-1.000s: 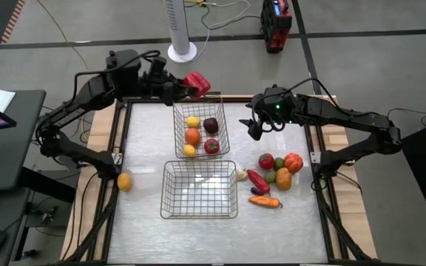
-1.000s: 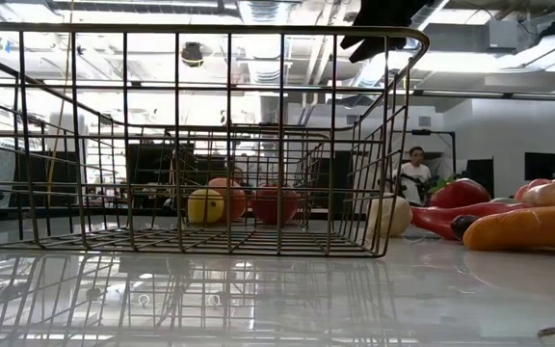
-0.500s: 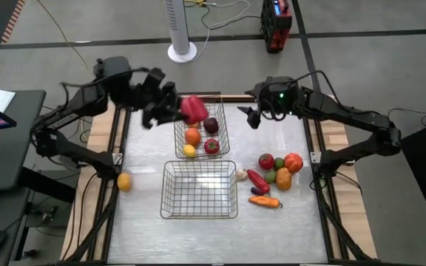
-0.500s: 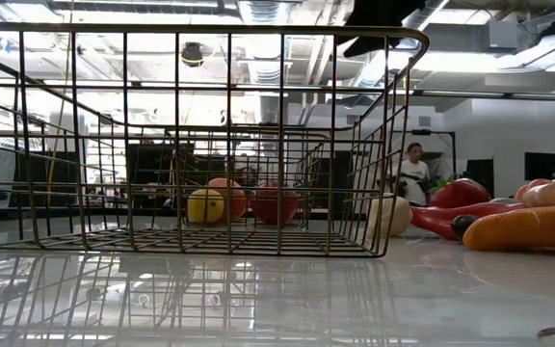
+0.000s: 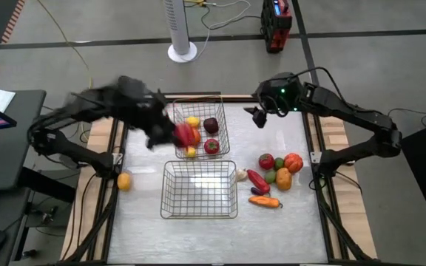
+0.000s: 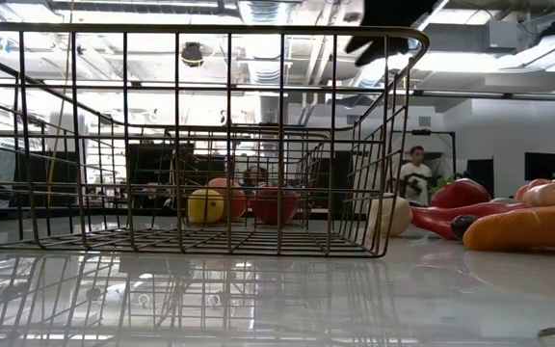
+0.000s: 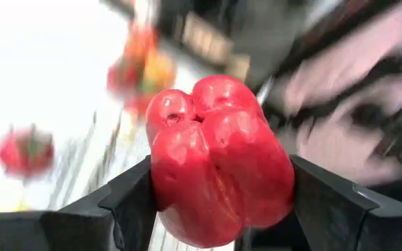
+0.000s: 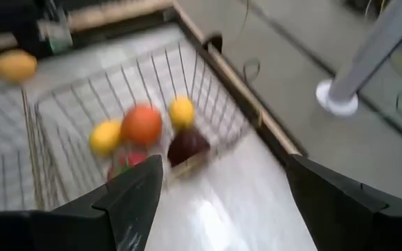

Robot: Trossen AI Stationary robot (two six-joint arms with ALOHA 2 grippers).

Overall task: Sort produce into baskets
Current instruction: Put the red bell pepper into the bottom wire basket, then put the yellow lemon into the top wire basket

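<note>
My left gripper point(image 5: 180, 137) is shut on a red bell pepper point(image 5: 188, 133) above the left side of the far wire basket point(image 5: 221, 118). That basket holds a yellow round point(image 5: 192, 121), a dark purple one point(image 5: 211, 125), a red one point(image 5: 211, 145) and others. The near wire basket point(image 5: 198, 189) is empty. My right gripper point(image 5: 259, 117) is open and empty, right of the far basket. More produce point(image 5: 276, 177) lies in a heap at the right: red, green and orange rounds, a red chili, a carrot. My left gripper pinches the red bell pepper's two opposite sides point(image 7: 160, 183) between its two fingers point(image 7: 128, 203), with the pepper's lobed end point(image 7: 211, 104) pointing back toward the wrist. The pepper is lifted clear, over the far basket.
An orange-yellow round point(image 5: 124, 182) lies just inside the table's left rail. A pale garlic-like piece point(image 5: 240, 174) lies by the near basket's right corner. A white fan stand point(image 5: 182, 50) stands beyond the far edge. A person point(image 6: 414, 175) shows in the room behind.
My left gripper has swung fast from beyond the far basket's far-left corner toward the near edge, carrying the red pepper, which now sits over the basket's left side. My right gripper has drawn back a little toward the far edge.
</note>
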